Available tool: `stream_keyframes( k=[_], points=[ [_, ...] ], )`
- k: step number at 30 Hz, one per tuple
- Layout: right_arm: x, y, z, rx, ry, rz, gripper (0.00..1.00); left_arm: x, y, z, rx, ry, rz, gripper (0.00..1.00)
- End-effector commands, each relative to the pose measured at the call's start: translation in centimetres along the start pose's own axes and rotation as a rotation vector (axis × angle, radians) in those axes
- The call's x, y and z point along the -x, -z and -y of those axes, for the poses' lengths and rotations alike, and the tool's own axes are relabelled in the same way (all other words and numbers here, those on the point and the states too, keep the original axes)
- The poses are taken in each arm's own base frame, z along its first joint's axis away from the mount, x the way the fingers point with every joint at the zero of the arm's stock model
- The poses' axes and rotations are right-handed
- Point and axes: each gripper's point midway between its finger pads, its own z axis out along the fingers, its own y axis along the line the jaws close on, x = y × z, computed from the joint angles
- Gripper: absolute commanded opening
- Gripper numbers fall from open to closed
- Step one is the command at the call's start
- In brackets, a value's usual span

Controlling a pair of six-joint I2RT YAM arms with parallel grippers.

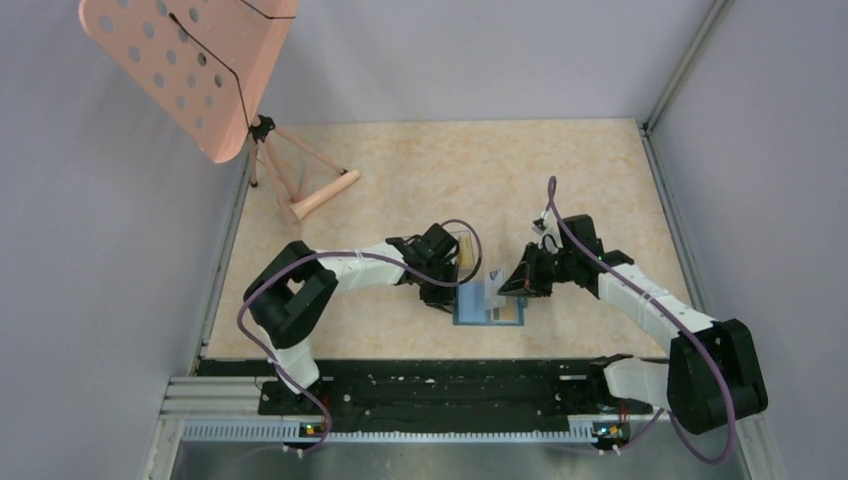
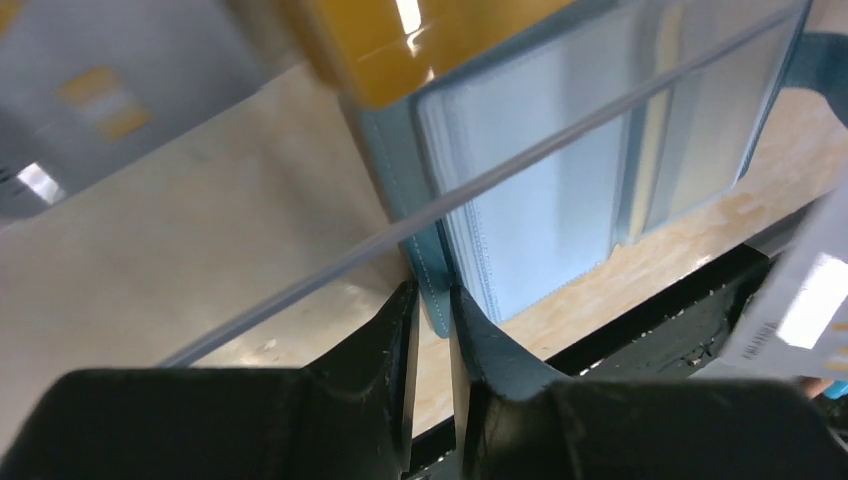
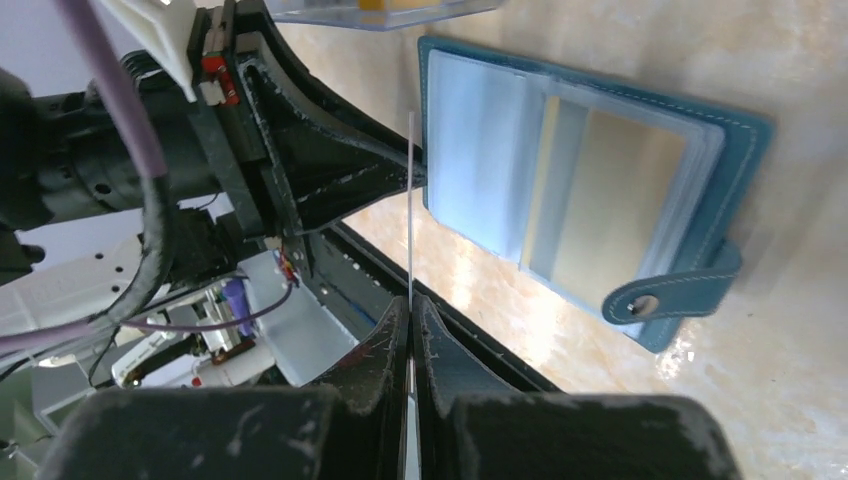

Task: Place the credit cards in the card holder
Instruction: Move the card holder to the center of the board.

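Now the holder (image 3: 480, 150) lies open and flat on the table (image 3: 790, 400), between the two grippers, with its pale blue pockets facing up. One pocket has a yellowish card (image 3: 625, 205) in it. The snap tab (image 3: 675, 292) sticks out on the side far from the left gripper (image 2: 430, 293).

The left gripper has its fingers squeezed on the holder's outer edge, so it pins that side down. The right gripper (image 3: 411, 305) has its fingers pressed tight on a thin card (image 3: 410, 200). This card stands on its edge, so the right wrist view shows it only as a thin pale line. It points straight out from the fingers. Its far end is in the air above the middle of the holder, well short of the left gripper's tips.

The pockets lie off to one side of the card, not in front of it. The right arm has the card, so the job is likely its own. It probably has to tip the card flat and slide it sideways into a free pocket. Which way the pockets open cannot be told.

A clear box (image 3: 440, 10) sits just past the holder, with something orange-yellow inside. The left fingers are low at the holder's edge, clear of the raised card.
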Motion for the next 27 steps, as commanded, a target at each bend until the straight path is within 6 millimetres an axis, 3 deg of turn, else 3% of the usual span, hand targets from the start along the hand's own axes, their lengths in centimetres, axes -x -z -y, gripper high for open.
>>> stream_keyframes(
  k=[1,10,19,27],
  points=[
    [0.1,0.3,1.3,-0.046,0.023,0.018,0.00,0.0,-1.4,1.8,-0.054,-0.060,-0.038,0.23],
    [0.4,-0.7,4.6,-0.145,0.062,-0.003,0.00,-0.2,-1.7,1.7,-0.025,-0.076,-0.057,0.23],
    [0.9,-1.3,5.8,-0.142,0.040,-0.011,0.00,-0.4,-1.9,1.3,-0.010,-0.075,-0.067,0.22],
    [0.3,-2.2,5.4,-0.077,0.020,-0.056,0.00,-0.5,-2.1,1.4,-0.014,-0.075,-0.074,0.21]
  ],
)
